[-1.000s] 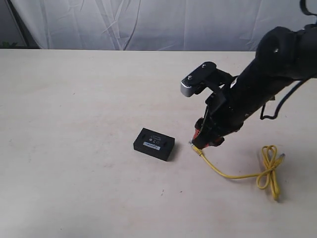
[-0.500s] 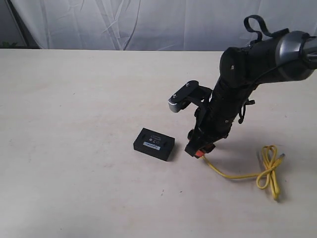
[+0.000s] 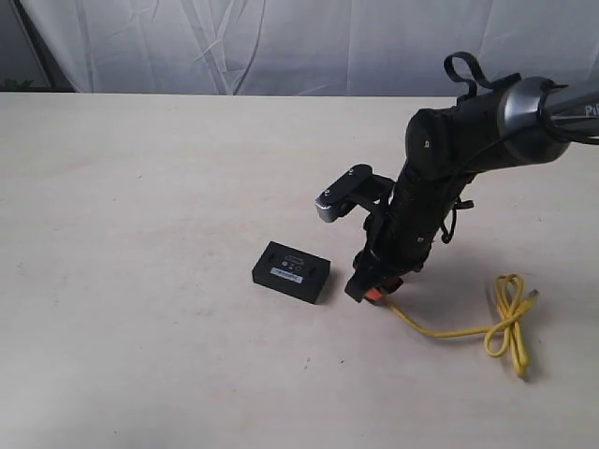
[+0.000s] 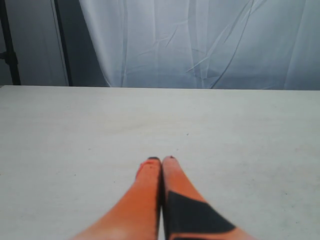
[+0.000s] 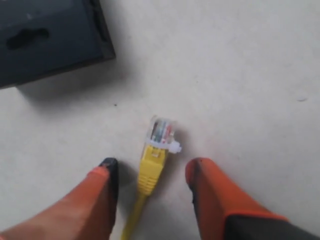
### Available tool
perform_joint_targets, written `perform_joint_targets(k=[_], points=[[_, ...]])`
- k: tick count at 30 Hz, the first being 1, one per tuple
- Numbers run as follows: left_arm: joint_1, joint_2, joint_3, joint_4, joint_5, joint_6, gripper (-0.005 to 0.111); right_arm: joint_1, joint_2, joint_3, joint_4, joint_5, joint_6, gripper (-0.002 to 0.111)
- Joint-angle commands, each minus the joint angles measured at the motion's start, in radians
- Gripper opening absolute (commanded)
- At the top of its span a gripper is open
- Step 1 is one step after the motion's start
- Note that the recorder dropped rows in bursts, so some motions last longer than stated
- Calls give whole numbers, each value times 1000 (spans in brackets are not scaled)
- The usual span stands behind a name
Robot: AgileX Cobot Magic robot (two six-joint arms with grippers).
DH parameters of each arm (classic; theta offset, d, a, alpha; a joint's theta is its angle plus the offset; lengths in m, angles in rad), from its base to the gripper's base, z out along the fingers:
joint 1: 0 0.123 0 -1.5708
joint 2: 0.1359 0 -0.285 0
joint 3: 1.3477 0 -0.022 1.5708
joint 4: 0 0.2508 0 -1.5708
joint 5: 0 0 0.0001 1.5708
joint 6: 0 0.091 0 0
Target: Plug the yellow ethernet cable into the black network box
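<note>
The black network box (image 3: 291, 272) lies flat on the table, its white label strip facing up; a corner of it shows in the right wrist view (image 5: 47, 37). The yellow ethernet cable (image 3: 449, 329) runs from a looped bundle (image 3: 508, 323) toward the box. Its clear plug (image 5: 161, 132) with a yellow boot lies on the table, pointing at the box a short way off. My right gripper (image 3: 367, 290) (image 5: 152, 170) is open low over the table, its orange fingers astride the boot without touching it. My left gripper (image 4: 161, 161) is shut and empty, out of the exterior view.
A pale table (image 3: 140, 187) stretches on all sides, backed by a white curtain (image 3: 281, 42). The right arm (image 3: 440, 187) leans in from the right edge over the cable.
The right arm has swung left and down. Its gripper moved from above the plug to sit low with its fingers on either side of the plug's boot. Box and cable bundle stay put.
</note>
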Motion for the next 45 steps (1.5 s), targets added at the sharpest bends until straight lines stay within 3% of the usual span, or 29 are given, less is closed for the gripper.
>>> perform_joint_targets(k=[1,3,8,10,14,21,25,29,35,40,45], points=[[3,-7,5,5,-1,-5,0,2,42,-2,-9,-11,3,13],[3,-7,5,0,-10,-5,0,2,54,-2,-7,-4,-6,0],[3,-7,5,-167,-61,-8,0,2,8,-2,-34,16,-108,-1],[3,-7,5,-329,-102,-8,0,2,-64,-2,-34,42,-256,-1],[3,-7,5,-512,-167,-8,0,-43,-138,-2,0,134,-517,-1],[3,-7,5,-691,-378,-21,0,-173,-138,-2,199,223,-751,-1],[3,-7,-31,-615,-393,-29,0,-184,-137,-2,285,214,-856,-1],[3,58,-92,-569,-356,-29,0,-184,-128,-2,313,206,-924,-1],[3,380,-222,-406,-221,-29,0,-184,-75,-2,313,166,-924,-1],[0,678,-423,-220,23,-1,0,-184,-38,0,335,115,-921,-1],[0,966,-633,-255,277,214,0,-184,-21,0,356,113,-921,-1]])
